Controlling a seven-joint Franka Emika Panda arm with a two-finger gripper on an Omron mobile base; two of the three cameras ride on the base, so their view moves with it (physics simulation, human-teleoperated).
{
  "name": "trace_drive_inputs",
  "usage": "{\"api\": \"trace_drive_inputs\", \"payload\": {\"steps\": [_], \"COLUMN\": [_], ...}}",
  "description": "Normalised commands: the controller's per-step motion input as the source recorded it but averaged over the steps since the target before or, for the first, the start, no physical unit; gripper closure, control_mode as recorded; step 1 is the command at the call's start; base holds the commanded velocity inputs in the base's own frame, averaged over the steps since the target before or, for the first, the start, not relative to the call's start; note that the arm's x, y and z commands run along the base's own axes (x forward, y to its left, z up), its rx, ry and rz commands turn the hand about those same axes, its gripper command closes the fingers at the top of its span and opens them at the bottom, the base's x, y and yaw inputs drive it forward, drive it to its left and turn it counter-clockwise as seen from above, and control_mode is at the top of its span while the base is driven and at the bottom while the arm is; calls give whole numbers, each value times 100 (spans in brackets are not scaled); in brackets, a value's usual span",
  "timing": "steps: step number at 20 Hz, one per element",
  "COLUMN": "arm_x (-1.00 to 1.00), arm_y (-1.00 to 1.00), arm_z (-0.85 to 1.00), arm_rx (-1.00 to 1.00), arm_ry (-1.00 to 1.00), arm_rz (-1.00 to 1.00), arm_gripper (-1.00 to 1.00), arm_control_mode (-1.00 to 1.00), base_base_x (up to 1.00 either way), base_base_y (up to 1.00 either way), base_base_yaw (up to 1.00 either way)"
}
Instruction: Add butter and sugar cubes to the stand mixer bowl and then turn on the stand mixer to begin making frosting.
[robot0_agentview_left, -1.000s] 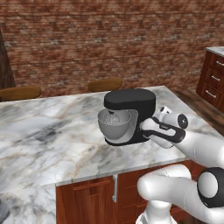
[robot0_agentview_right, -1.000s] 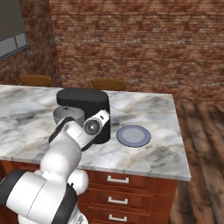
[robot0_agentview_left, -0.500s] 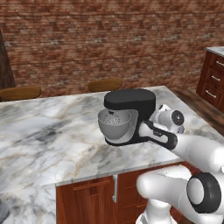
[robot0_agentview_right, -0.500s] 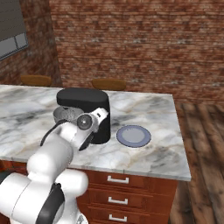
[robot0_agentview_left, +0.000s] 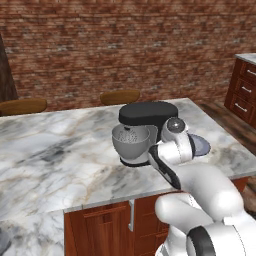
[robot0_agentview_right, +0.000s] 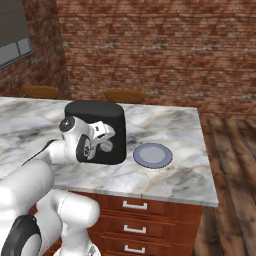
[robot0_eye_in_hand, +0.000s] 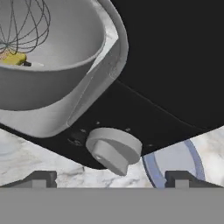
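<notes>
Hand view looks right at the side of the stand mixer (robot0_eye_in_hand: 175, 65), and the round grey knob (robot0_eye_in_hand: 114, 149) sits between the two dark finger tips of the gripper (robot0_eye_in_hand: 109, 180). The fingers are spread wide apart and hold nothing. Up in the corner is the stand mixer bowl (robot0_eye_in_hand: 48, 70), with a wire whisk (robot0_eye_in_hand: 22, 26) inside it. A small yellow piece, the butter (robot0_eye_in_hand: 13, 58), lies in the bowl under the whisk. A pale bit beside it may be the sugar cubes, but it is too small to tell. The grey-blue plate (robot0_agentview_right: 153, 155) sits on the marble counter (robot0_agentview_right: 170, 175) just beside the mixer, and it looks bare. So the putting-in part seems done, at least for the butter. What is left, I think, is turning the knob. I cannot tell from the pictures if the mixer is on yet.
</notes>
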Motion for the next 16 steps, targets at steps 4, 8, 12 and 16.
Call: {"api": "trace_drive_inputs", "payload": {"steps": [4, 8, 12, 16], "arm_x": [0, 0, 0, -8], "arm_y": [0, 0, 0, -12], "arm_z": [0, 0, -5, -13], "arm_rx": [0, 0, -1, -4], "arm_ry": [23, 25, 13, 1], "arm_rz": [-37, -33, -21, -2], "arm_gripper": [-100, -100, -100, -100], "arm_control_mode": [-100, -100, -100, -100], "base_base_x": [0, 0, 0, 0], "base_base_y": [0, 0, 0, 0], "base_base_yaw": [0, 0, 0, 0]}}
